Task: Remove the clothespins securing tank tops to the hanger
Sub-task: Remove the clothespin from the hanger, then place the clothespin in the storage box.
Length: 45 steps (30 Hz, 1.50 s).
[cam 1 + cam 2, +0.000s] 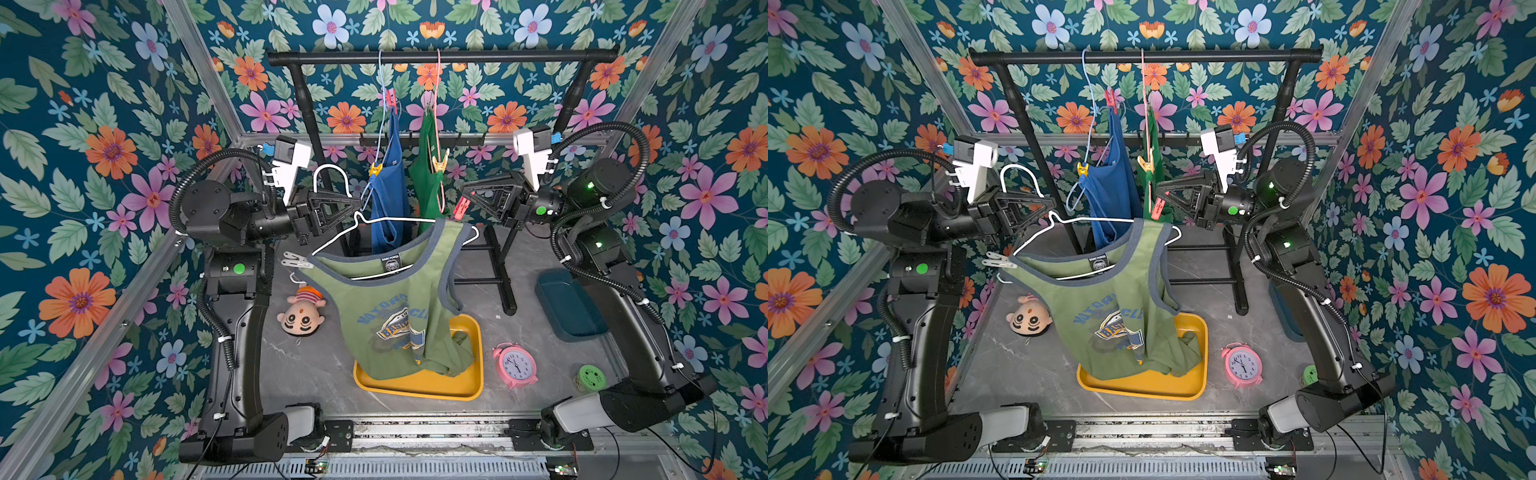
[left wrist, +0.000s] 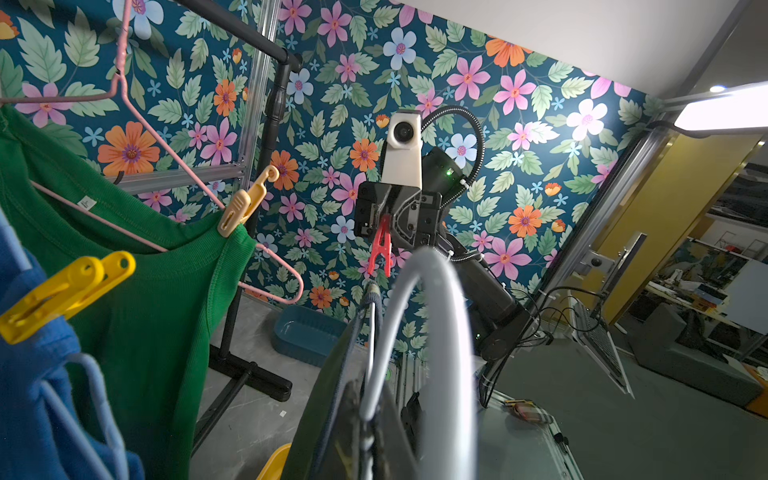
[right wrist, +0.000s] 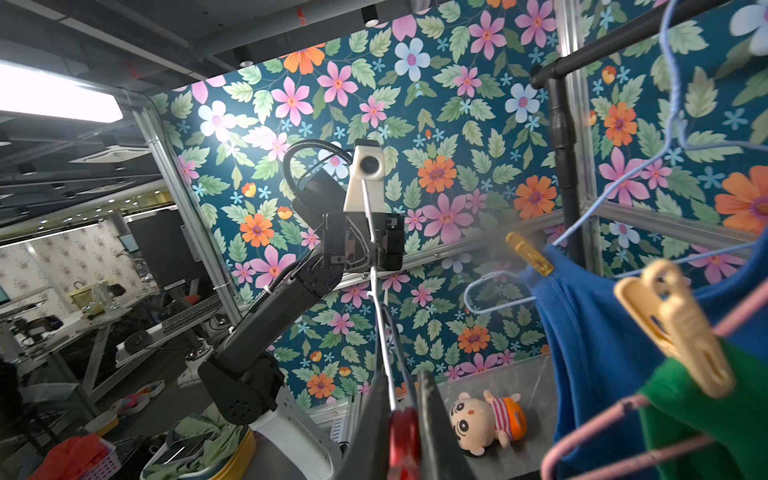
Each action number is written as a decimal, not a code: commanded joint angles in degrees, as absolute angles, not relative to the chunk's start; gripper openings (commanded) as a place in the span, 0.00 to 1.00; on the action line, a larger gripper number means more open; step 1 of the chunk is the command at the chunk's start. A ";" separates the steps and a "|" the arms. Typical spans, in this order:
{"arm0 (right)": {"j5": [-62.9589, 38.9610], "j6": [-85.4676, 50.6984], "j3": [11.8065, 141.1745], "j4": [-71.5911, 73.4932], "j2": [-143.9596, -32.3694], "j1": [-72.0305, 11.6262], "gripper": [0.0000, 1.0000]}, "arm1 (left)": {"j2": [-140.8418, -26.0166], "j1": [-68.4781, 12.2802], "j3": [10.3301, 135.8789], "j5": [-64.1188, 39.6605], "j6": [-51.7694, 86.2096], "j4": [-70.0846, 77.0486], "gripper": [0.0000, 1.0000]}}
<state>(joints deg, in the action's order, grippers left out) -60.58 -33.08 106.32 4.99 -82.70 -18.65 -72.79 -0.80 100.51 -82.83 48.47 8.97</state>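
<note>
Floral walls [image 1: 83, 216] — right end effector [image 1: 466, 196] pinches a red clothespin [image 1: 460, 209]

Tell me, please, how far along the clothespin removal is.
Done: no freed pin visible. In hand: the right gripper pinches a red plastic clothespin at the olive printed tank top's shoulder; the left gripper holds its white wire hanger. Left: its pale clip, plus clips on the blue tank top and green tank top.
</note>
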 commanded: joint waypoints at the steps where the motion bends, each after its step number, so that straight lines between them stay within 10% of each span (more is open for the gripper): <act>1: -59.43 -39.21 102.13 11.05 -80.47 -14.04 0.09 | -72.82 -0.75 101.08 -83.41 48.95 11.46 0.00; 20: -44.90 -28.67 64.97 -12.60 -55.59 15.05 0.03 | -72.47 -0.70 101.80 -84.73 49.15 11.68 0.00; 45: 7.46 -19.41 43.74 -12.84 -60.29 17.59 0.03 | -71.19 -1.88 98.28 -83.15 46.20 14.94 0.00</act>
<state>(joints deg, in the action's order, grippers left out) 0.62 -20.82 44.10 -15.18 -59.22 17.58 -71.20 -1.58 98.41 -83.99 46.61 12.08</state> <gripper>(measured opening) 0.119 0.079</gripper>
